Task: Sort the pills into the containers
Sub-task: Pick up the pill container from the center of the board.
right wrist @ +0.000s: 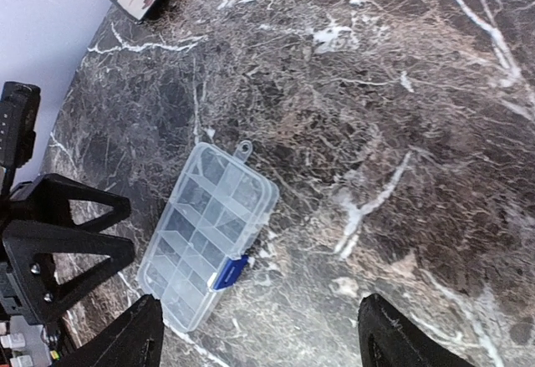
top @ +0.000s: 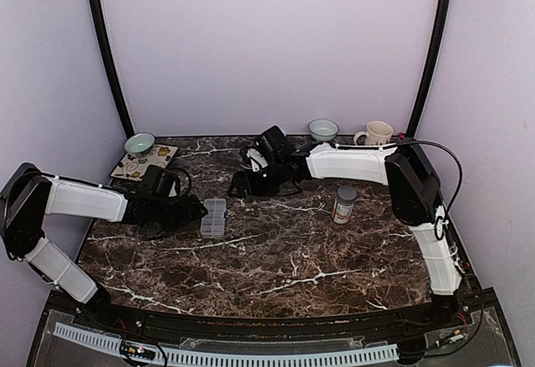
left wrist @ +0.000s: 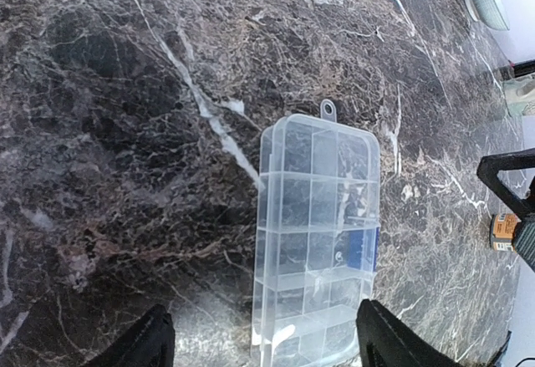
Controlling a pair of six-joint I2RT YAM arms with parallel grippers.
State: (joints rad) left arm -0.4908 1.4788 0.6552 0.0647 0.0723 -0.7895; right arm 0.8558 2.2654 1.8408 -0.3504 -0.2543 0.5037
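The clear organizer box (top: 214, 217) lies flat on the marble table, lid closed, with a blue latch on one long side. It shows in the left wrist view (left wrist: 316, 233) and the right wrist view (right wrist: 209, 233). My left gripper (top: 194, 211) is open just left of the box, its jaws wide on either side of the box's near end (left wrist: 263, 346). My right gripper (top: 242, 185) is open, hovering above the table behind the box (right wrist: 259, 333). No pills are visible in any view.
A grey-capped bottle (top: 343, 205) stands right of centre. A cream mug (top: 378, 134) and a pale bowl (top: 323, 129) sit at the back right. Another bowl (top: 140, 143) and a patterned tile (top: 144, 162) lie at the back left.
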